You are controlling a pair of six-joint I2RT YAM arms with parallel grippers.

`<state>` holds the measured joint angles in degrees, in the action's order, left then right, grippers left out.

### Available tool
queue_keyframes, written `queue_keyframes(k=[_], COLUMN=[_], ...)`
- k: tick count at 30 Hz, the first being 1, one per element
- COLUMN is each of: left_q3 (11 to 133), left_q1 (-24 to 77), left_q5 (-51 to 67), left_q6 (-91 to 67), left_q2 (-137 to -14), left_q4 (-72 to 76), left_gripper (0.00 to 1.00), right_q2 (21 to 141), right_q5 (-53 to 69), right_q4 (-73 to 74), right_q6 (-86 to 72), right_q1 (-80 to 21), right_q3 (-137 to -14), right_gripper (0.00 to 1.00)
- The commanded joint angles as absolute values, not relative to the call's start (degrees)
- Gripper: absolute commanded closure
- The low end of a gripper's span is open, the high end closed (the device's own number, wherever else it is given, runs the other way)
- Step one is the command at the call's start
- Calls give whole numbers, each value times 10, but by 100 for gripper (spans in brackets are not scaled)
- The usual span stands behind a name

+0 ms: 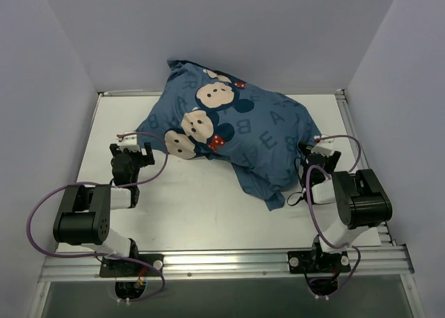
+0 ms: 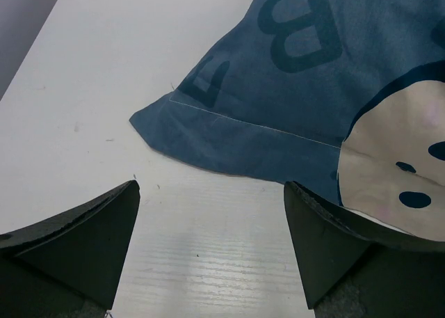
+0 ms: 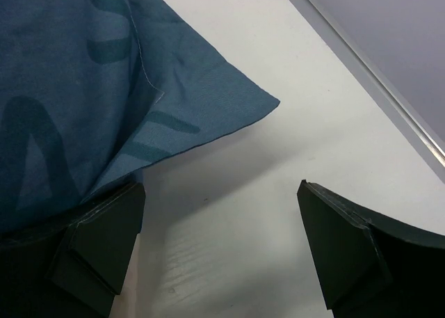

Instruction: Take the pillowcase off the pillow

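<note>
The blue pillowcase (image 1: pixel 236 126), printed with letters and mouse faces with red bows, lies bulging across the back middle of the white table (image 1: pixel 201 200). The pillow is hidden inside it. My left gripper (image 1: pixel 132 151) is open and empty at the pillowcase's left edge; the left wrist view shows a flat hemmed corner of the pillowcase (image 2: pixel 229 133) just ahead of the fingers (image 2: pixel 327 234). My right gripper (image 1: pixel 314 151) is open and empty at the right edge; the right wrist view shows a corner of the pillowcase (image 3: pixel 201 102) ahead of and partly over the left finger (image 3: pixel 104 234).
A loose flap of the pillowcase (image 1: pixel 268 189) hangs toward the front centre. Grey walls (image 1: pixel 55 67) close in the left, back and right. A metal rail (image 1: pixel 222 262) runs along the front edge by the arm bases.
</note>
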<state>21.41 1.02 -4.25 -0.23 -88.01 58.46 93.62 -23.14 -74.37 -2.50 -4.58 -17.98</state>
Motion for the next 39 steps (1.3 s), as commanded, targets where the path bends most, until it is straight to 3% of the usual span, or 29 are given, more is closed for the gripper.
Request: queue_keyframes(k=[1,5,9,12,14,16,17,21,26,32,33,36,37,39], left_q3=[231,231,229,282,432,543,626,736,764,771,770,766,765,762], left_q1=[8,9,6,3,-36,-48,-56,-59,-52,-52,-53,-54,-55,-57], left_q5=[-38,-38,-17,1,54,110,131,234,267,232,225,208,204,201], left_q6=[-3,-2,-1,-1,36,68,73,87,103,119,120,128,129,128], left_q2=[-879,-879,-874,-802,-794,-835,-846,-867,-852,-836,-833,-819,-811,-804], left_q4=[593,592,595,451,200,-27,-90,-294,-363,-428,-443,-468,-473,-486], left_gripper=[6,6,6,6,6,6,6,6,6,6,6,6,6,6], right_q2=[893,790,723,716,727,768,789,957,1118,1229,1234,1221,1209,1167], right_q5=[-245,-282,-169,-99,-58,19,48,212,299,301,322,336,335,333], right_q4=[-789,-544,-316,-198,-151,-97,-78,45,138,200,191,150,137,99], right_q6=[-29,-85,-150,-159,-151,-146,-145,-131,-84,-26,-32,-60,-68,-93], right_q1=[-51,-41,-4,-3,-3,-3,-3,-4,-52,-139,-139,-134,-132,-120], right_q3=[-202,-297,-409,-509,-588,-673,-705,-869,-1022,-1050,-1040,-985,-958,-933], right_gripper=[0,0,0,0,0,0,0,1,2,2,5,33,60,89])
